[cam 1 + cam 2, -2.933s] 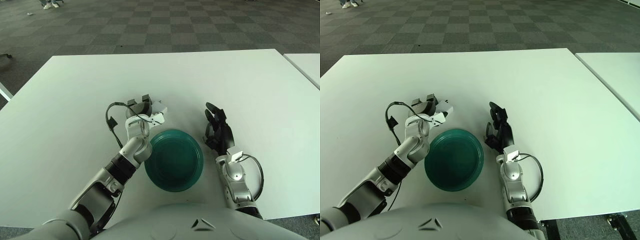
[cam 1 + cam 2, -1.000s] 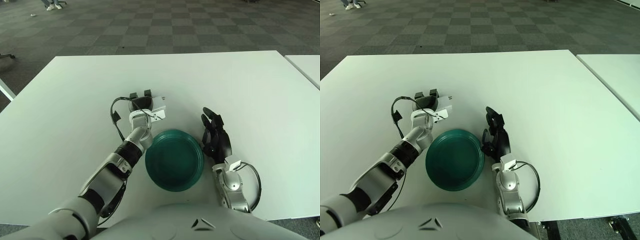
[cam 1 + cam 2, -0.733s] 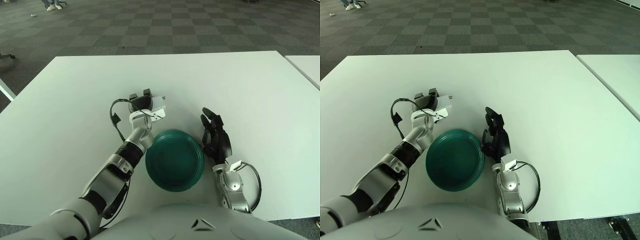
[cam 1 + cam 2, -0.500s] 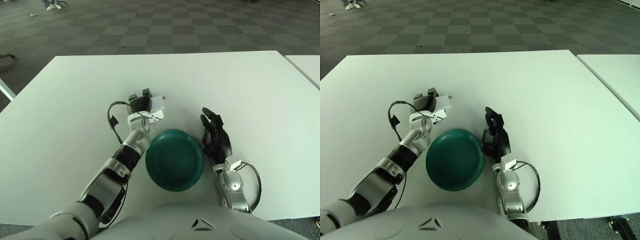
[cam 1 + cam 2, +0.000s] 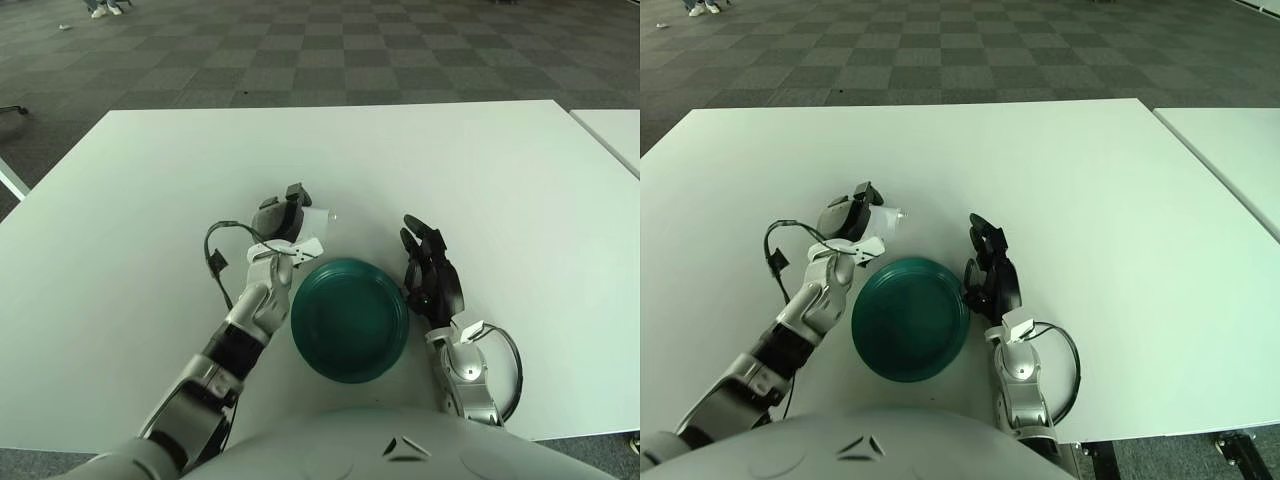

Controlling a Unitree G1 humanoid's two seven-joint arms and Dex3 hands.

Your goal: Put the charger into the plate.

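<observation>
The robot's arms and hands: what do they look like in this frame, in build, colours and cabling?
Both forearms are silver-grey metal with black joint bands. The left hand has black fingers and a white plate at the wrist, with a thin black cable looping out beside the wrist. The right hand is black all over; a small white tag sits at its wrist and a black cable loops beside the forearm.

Left hand point(image 5: 281, 222): centre-left, fingers closed around small white charger point(image 5: 316, 217)
Round green plate point(image 5: 349, 320): lower centre, on white worktop point(image 5: 480, 180)
Right hand point(image 5: 432, 279): beside plate's right rim

arms: silver-grey, jointed | fingers point(image 5: 432, 262): black | wrists: looped black cables | torso: grey shell
</observation>
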